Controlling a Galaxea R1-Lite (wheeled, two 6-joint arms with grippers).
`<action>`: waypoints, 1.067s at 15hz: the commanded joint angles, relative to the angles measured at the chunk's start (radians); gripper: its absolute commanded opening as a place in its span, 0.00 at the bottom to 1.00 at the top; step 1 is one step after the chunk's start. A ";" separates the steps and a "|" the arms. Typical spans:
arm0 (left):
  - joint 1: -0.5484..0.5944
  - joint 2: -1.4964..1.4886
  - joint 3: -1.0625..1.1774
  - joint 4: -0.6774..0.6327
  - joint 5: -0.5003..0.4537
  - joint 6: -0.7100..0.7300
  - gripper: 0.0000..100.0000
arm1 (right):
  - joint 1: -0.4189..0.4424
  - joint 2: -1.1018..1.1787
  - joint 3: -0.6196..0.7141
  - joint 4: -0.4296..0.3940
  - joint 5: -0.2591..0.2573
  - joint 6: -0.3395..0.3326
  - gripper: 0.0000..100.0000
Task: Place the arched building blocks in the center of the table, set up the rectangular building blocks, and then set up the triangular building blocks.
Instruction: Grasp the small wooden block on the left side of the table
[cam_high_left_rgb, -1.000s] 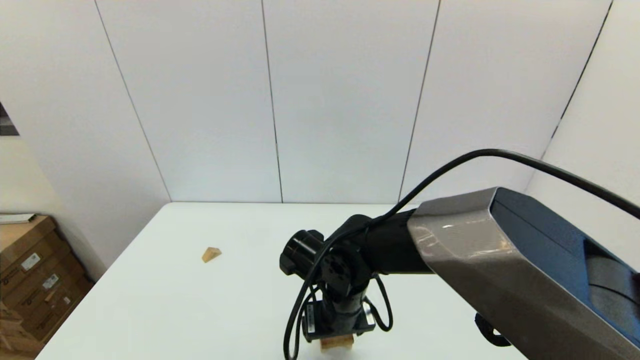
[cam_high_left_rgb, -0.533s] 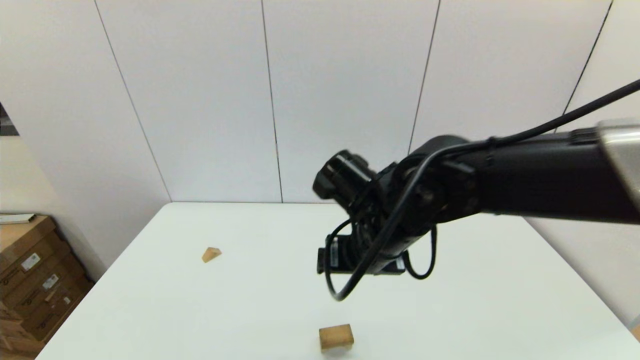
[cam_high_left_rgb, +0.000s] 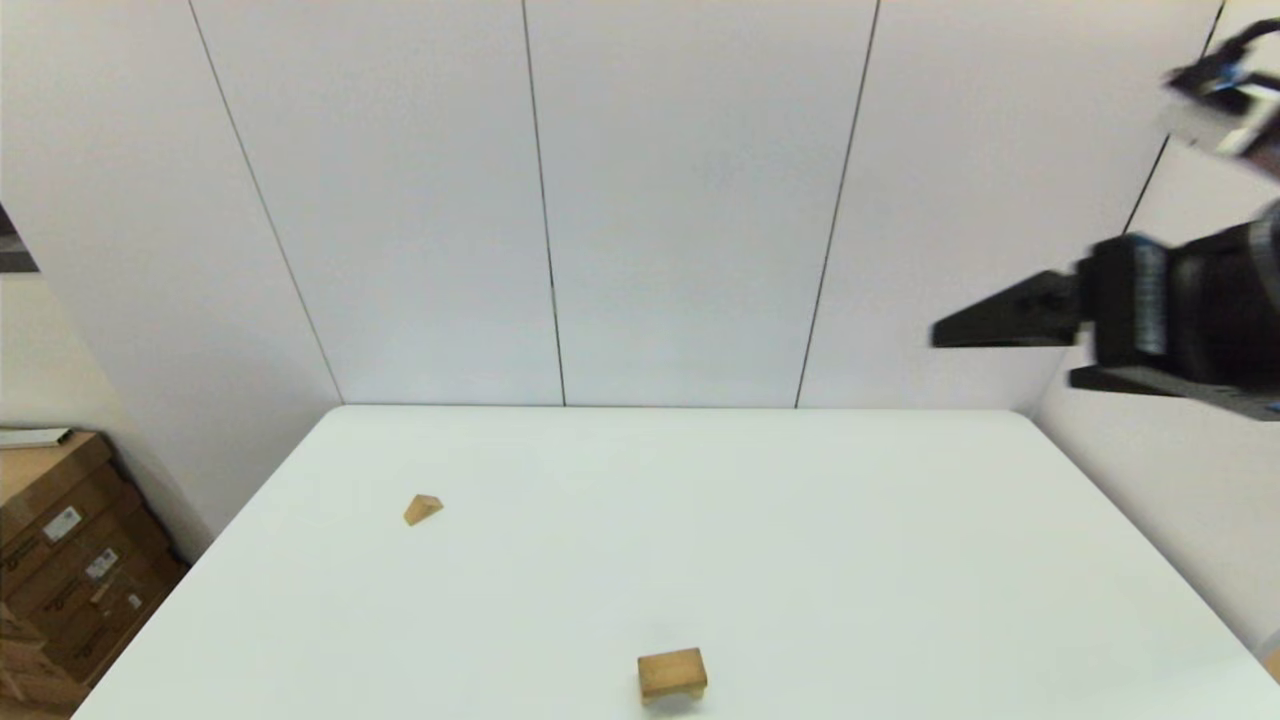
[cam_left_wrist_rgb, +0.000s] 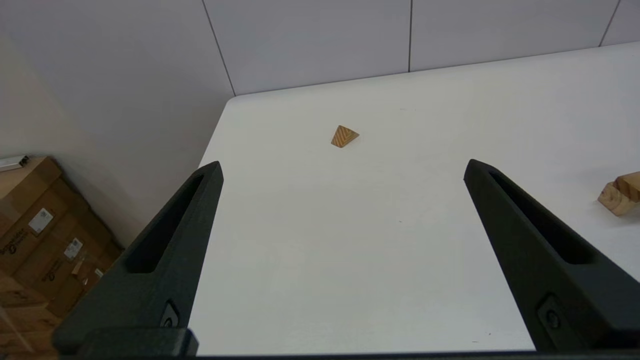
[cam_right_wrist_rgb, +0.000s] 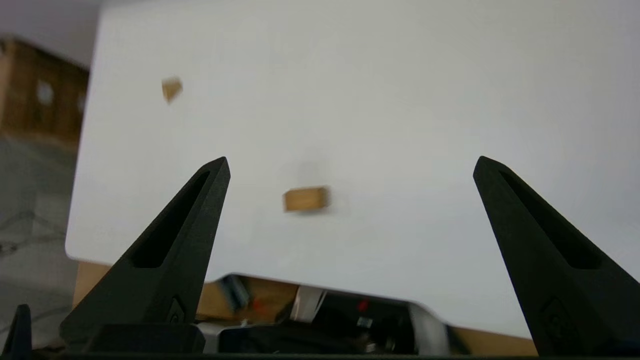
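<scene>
A tan wooden block with short legs, seemingly the arched block (cam_high_left_rgb: 672, 673), rests on the white table (cam_high_left_rgb: 850, 560) near its front edge; it also shows in the right wrist view (cam_right_wrist_rgb: 306, 199) and the left wrist view (cam_left_wrist_rgb: 620, 192). The small triangular block (cam_high_left_rgb: 423, 509) (cam_left_wrist_rgb: 344, 136) (cam_right_wrist_rgb: 171, 88) lies at the table's left. The rectangular block does not show as a separate piece. My right gripper (cam_high_left_rgb: 1000, 358) (cam_right_wrist_rgb: 350, 165) is open and empty, high above the table's right side. My left gripper (cam_left_wrist_rgb: 342, 165) is open and empty, hovering over the table's near left part, with the triangular block ahead of it.
Cardboard boxes (cam_high_left_rgb: 60, 560) (cam_left_wrist_rgb: 45, 235) stand on the floor beside the table's left edge. White wall panels rise behind the far edge. In the right wrist view, the robot's base shows below the table's near edge.
My right gripper let go of the block near the front edge, then rose and swung far up to the right. The block stays where it was. The triangular block has not moved.
</scene>
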 joint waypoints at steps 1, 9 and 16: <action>0.000 0.001 0.000 0.001 -0.001 -0.001 1.00 | -0.339 -0.627 0.373 -0.001 -0.009 -0.158 1.00; 0.000 0.001 0.000 0.000 0.002 -0.008 1.00 | -0.594 -1.118 0.692 -0.001 0.103 -0.176 1.00; 0.000 0.001 0.000 0.000 0.002 -0.002 1.00 | -0.600 -1.339 0.942 -0.042 0.100 -0.400 1.00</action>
